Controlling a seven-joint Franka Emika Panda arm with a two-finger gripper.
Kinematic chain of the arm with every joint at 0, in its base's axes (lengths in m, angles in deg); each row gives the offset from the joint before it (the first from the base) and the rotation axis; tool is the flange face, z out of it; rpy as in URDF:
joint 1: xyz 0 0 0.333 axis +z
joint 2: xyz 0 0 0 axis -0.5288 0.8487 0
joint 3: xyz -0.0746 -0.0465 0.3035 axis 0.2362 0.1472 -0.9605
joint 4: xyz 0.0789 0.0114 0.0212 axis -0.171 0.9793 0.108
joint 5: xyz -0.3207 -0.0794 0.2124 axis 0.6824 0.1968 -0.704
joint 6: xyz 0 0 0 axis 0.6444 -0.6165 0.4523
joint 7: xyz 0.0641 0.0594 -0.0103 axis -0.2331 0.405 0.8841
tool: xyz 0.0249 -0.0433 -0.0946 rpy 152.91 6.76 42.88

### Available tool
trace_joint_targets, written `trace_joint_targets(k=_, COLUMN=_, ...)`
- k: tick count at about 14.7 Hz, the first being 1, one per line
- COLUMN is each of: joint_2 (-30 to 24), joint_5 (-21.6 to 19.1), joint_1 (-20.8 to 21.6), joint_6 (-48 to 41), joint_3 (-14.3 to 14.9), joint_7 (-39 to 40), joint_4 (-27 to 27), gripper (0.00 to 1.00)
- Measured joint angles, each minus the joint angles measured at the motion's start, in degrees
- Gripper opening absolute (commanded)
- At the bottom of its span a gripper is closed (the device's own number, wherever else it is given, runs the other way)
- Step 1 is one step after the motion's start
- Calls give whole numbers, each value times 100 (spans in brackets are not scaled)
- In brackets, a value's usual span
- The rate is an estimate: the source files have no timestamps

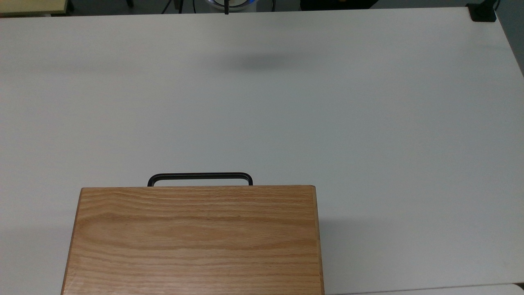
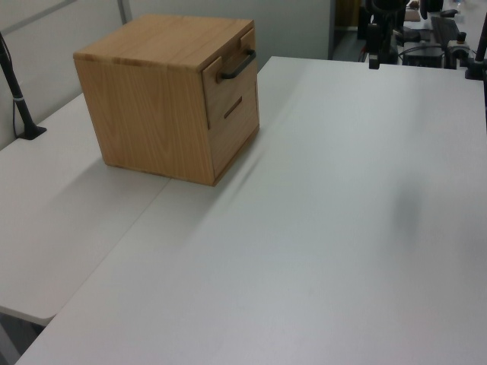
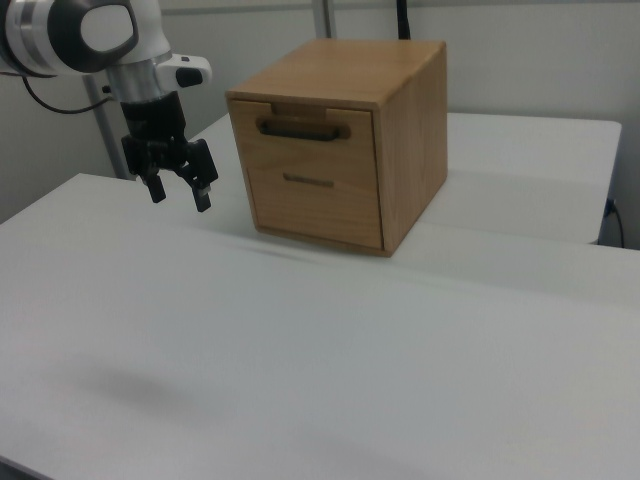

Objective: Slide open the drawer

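I see the wooden cabinet (image 3: pixel 340 140) standing on the white table (image 3: pixel 300 350); in the right view its front faces the camera, toward the right view's left, and in the top view its oak-grained top (image 1: pixel 196 241) sits at the bottom edge, left of centre. The drawer (image 3: pixel 310 135) is the upper one of two fronts; it sits closed, its panel about level with the cabinet's face; the black bar handle (image 3: pixel 303 129) runs across it, and in the top view that handle (image 1: pixel 200 177) juts just past the cabinet's top edge. Below it I make out a lower front with a short slot (image 3: pixel 308 180).

The gripper (image 3: pixel 180 192) hangs in the air at the right view's left, beside the cabinet and apart from it, above the table and pointing down; its two black fingers (image 3: pixel 203 195) are spread with a clear gap and hold nothing; the white arm (image 3: pixel 90 35) rises above it toward the right view's upper left corner.

In the left view the cabinet (image 2: pixel 171 99) stands at the upper left; the drawer handle (image 2: pixel 237 65) faces the left view's right.
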Motion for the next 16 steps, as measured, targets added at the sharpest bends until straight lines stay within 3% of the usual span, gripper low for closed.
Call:
trace_joint_targets(k=10, joint_2=199, joint_5=-1, joint_1=-24, joint_6=-599, joint_3=33, joint_7=-140, joint_4=-502, gripper=100)
trace_joint_targets(k=16, joint_2=303, joint_5=-7, joint_1=-22, joint_6=-518, joint_3=62, joint_7=-1672, joint_4=-666, gripper=100)
